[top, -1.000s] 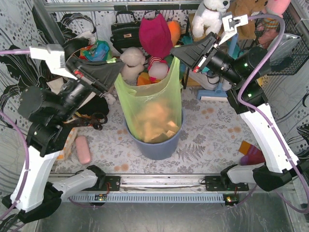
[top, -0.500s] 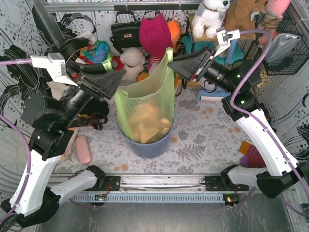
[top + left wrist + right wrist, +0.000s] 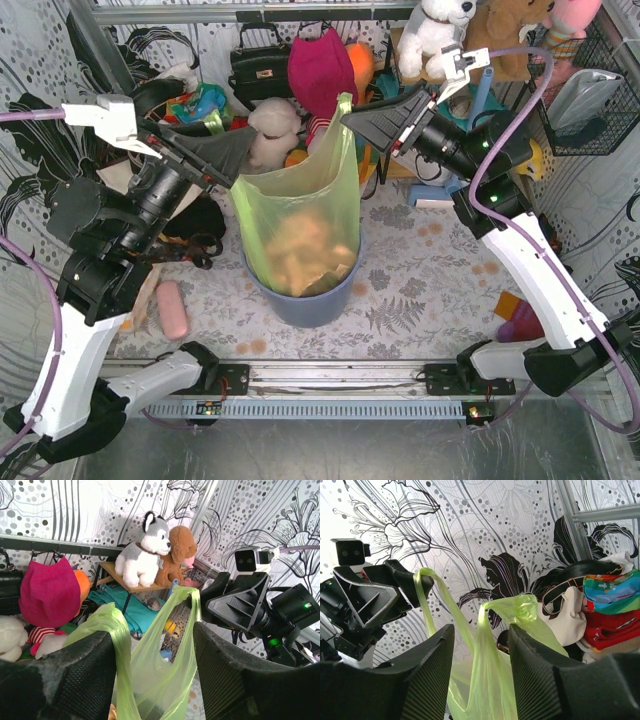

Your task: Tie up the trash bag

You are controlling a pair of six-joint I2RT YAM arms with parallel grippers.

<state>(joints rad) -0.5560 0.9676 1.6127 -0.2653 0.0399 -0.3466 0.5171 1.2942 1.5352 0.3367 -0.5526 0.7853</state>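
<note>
The trash bag point(image 3: 300, 220), thin lime-green plastic with tan paper showing through, stands in a blue-grey bin point(image 3: 300, 300) at the table's middle. My left gripper point(image 3: 245, 138) hovers at the bag's upper left corner and is open. One loop handle point(image 3: 107, 625) drapes over its left finger point(image 3: 75, 675), unpinched. My right gripper point(image 3: 348, 118) is at the upper right corner, also open. The other handle point(image 3: 485, 625) rises loosely between its fingers. In the left wrist view my left gripper point(image 3: 152, 632) looks across the bag mouth at the right gripper. My right gripper point(image 3: 481, 630) faces back likewise.
Behind the bin sit a magenta plush point(image 3: 320, 70), a black handbag point(image 3: 258, 65) and a white husky plush point(image 3: 435, 30) on a small shelf. A pink oblong object point(image 3: 172, 310) lies front left. A cream tote bag point(image 3: 570, 615) lies behind the left arm. A wire basket point(image 3: 590, 90) hangs far right.
Both grippers have gone from shut to open. The bag top, pulled wide between them before, has slackened and narrowed. The right gripper has moved down slightly.
</note>
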